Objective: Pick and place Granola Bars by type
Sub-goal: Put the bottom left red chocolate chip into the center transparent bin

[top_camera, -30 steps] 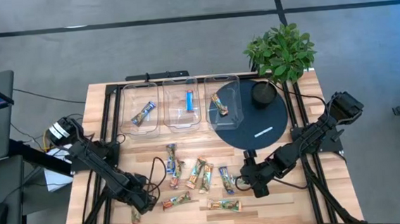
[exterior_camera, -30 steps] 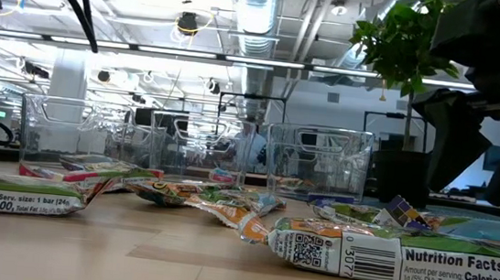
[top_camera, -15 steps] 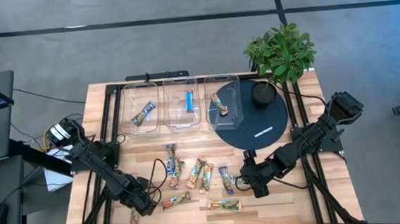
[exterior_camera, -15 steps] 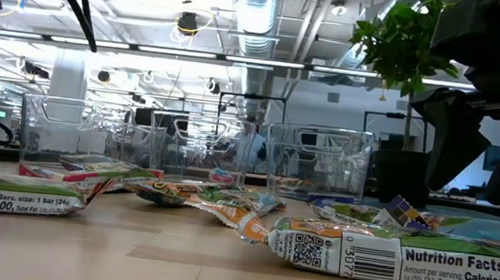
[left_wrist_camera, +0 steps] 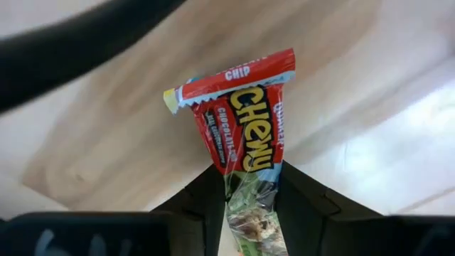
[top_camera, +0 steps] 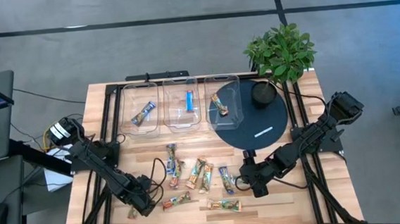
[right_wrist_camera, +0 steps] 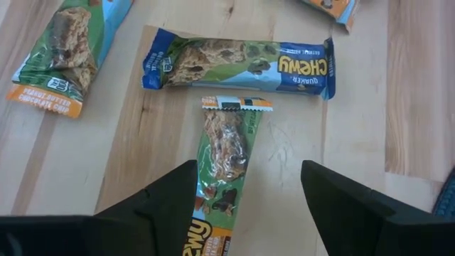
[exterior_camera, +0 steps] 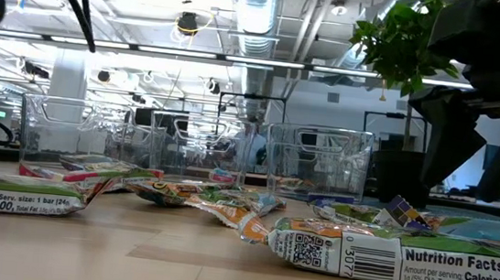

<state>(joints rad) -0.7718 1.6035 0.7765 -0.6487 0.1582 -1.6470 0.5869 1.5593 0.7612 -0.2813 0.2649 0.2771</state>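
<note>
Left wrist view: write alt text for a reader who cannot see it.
The left gripper has its two dark fingers closed on the lower end of a red-wrapped granola bar, whose label reads "Chewy" and "chip". The bar points away from the camera over the light wooden table, and a blurred dark shape crosses one corner of the picture.

The table (top_camera: pixel 301 197) is pale wood with a smooth, lightly sheened top and visible grain, framed by black metal rails. On it, the Granola Bars (top_camera: pixel 201 179) wear glossy, crinkled foil-like plastic wrappers; the red bar (left_wrist_camera: pixel 245 131) between the left gripper's (left_wrist_camera: pixel 250 195) matt black fingers shines too. Behind the bars, three bins (top_camera: pixel 179 103) are clear, glossy plastic. Beside the bins lies a matt dark disc (top_camera: pixel 253 119).
</note>
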